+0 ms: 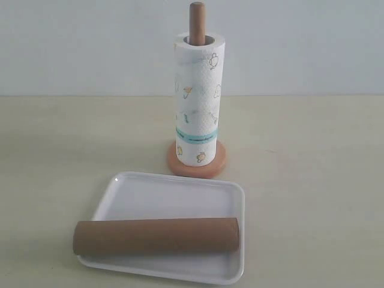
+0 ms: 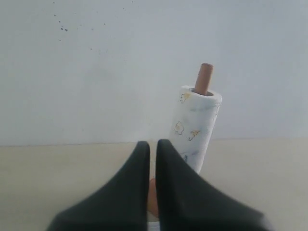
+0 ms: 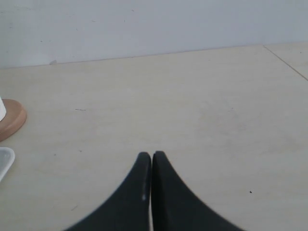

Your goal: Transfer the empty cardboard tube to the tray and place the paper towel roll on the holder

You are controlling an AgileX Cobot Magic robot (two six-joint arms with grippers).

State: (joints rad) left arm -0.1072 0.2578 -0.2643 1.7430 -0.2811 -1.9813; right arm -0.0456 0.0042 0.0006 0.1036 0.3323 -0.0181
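The long brown hollow cardboard tube (image 1: 156, 237) lies on its side in the flat white rectangular plastic tray (image 1: 174, 195), across the near part of it, running left to right. The tube's left end overhangs the tray's left rim; its right end stops inside the right rim. The tall white printed paper towel roll (image 1: 200, 102) stands upright on the orange-tan wooden holder (image 1: 219, 161), with the pole through its core and the pole's top protruding above it. The holder stands just behind the tray's far rim. Both rest on the pale flat table (image 1: 312, 180).
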